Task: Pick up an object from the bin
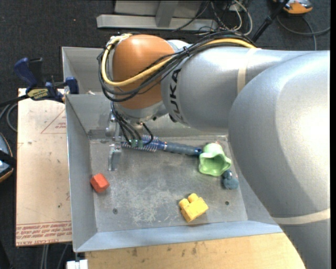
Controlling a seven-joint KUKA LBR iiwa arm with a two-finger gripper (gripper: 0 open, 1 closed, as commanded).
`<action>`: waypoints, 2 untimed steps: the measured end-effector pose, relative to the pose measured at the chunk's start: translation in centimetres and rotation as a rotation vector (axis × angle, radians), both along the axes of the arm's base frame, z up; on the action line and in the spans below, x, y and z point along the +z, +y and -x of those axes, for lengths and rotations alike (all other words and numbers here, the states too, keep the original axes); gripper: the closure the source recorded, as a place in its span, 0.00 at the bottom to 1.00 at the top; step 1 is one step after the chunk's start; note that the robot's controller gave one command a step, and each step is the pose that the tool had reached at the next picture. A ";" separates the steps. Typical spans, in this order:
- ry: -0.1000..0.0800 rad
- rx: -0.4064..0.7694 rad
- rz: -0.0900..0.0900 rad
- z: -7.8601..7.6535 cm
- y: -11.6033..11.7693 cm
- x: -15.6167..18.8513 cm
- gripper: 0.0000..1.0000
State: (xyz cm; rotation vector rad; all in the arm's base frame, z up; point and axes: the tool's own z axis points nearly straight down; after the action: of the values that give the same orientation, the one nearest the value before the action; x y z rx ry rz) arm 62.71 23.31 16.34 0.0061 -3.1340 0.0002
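This looks like a robotics lab. A big grey industrial arm [273, 115], with an orange cover [139, 68] and looped hoses [220, 43] at its wrist, leans over a grey metal bin [79, 157]. The bin holds a few small test pieces: an orange block [98, 183], a yellow block [192, 207] and a green cup [212, 160]. Loose cables [231, 16] lie strewn over the dark carpet floor [31, 31] beyond the bin's far edge.

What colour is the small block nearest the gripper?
The block is orange-red, clear in the camera view.

Black letters "KUKA" [174, 99], only partly visible, run along the silver-grey metal robot arm [252, 105], beside its orange cover.
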 end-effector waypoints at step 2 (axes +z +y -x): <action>-0.014 -0.002 0.004 0.6 -29.2 -6.0 0.00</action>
State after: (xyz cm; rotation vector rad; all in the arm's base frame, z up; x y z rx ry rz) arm 62.13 -5.86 10.29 0.0033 -3.1481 0.0062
